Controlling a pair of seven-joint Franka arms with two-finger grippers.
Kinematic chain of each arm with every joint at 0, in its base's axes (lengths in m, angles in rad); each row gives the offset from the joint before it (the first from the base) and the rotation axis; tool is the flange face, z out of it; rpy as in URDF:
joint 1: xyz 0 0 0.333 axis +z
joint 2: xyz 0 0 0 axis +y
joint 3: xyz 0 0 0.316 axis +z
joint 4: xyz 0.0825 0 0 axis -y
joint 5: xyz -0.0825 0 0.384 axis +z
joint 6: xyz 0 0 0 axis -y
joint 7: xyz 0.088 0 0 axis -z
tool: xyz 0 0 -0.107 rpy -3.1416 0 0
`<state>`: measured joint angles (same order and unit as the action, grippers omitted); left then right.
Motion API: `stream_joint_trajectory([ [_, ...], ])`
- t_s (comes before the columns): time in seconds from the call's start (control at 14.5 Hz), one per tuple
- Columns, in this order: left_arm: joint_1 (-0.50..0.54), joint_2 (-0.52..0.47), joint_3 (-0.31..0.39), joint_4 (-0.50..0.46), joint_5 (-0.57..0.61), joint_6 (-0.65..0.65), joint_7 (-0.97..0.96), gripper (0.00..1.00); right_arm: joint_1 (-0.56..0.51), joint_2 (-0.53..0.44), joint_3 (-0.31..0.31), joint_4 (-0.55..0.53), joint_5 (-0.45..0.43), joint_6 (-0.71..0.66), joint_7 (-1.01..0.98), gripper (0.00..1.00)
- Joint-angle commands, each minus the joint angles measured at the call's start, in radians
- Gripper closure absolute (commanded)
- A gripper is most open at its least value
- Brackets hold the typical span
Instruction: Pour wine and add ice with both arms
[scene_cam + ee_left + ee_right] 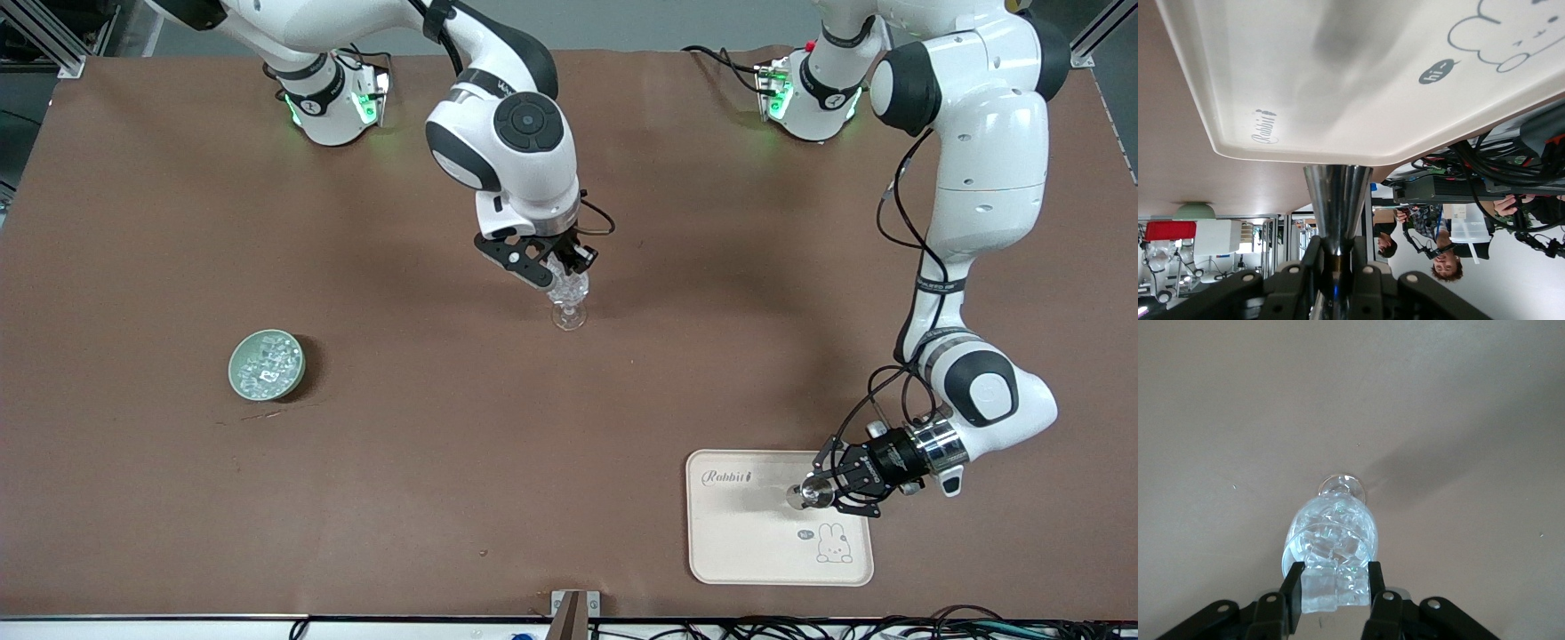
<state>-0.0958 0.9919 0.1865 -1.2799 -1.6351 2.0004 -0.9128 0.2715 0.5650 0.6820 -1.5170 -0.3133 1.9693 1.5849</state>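
Right gripper (562, 263) pinches a clear ice chunk (1321, 590) directly over the upright cut-crystal stemmed glass (568, 298). Left gripper (822, 489) is clenched on a silver metal cup (812, 493) over the cream tray (747, 551)

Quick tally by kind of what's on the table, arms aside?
Clear cut-glass stemmed glass: 1
Pale green bowl of clear ice chunks: 1
Cream rectangular tray with rabbit drawing: 1
Shiny metal cone-shaped cup, in the left end effector: 1
Total: 4
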Motion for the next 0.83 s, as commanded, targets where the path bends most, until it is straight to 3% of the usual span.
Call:
stream_joint_trajectory([
  [0.0,-0.007,0.027,0.011,0.03,-0.078,0.006,0.041,1.0,0.008,0.019,0.011,0.015,-0.032,-0.003,0.026,0.85],
  [0.21,-0.013,0.056,0.011,0.031,-0.158,0.033,0.087,1.0,0.006,0.024,0.013,0.018,-0.032,-0.003,0.024,0.75],
  [0.41,-0.021,0.074,0.007,0.034,-0.186,0.057,0.109,1.0,0.006,0.024,0.011,0.021,-0.032,-0.003,0.026,0.36],
  [0.62,-0.033,0.106,0.01,0.066,-0.213,0.075,0.112,1.0,0.006,0.024,0.011,0.029,-0.03,-0.003,0.027,0.22],
  [0.76,-0.036,0.122,0.001,0.085,-0.213,0.103,0.112,0.99,0.008,0.026,0.011,0.032,-0.03,-0.003,0.027,0.22],
])
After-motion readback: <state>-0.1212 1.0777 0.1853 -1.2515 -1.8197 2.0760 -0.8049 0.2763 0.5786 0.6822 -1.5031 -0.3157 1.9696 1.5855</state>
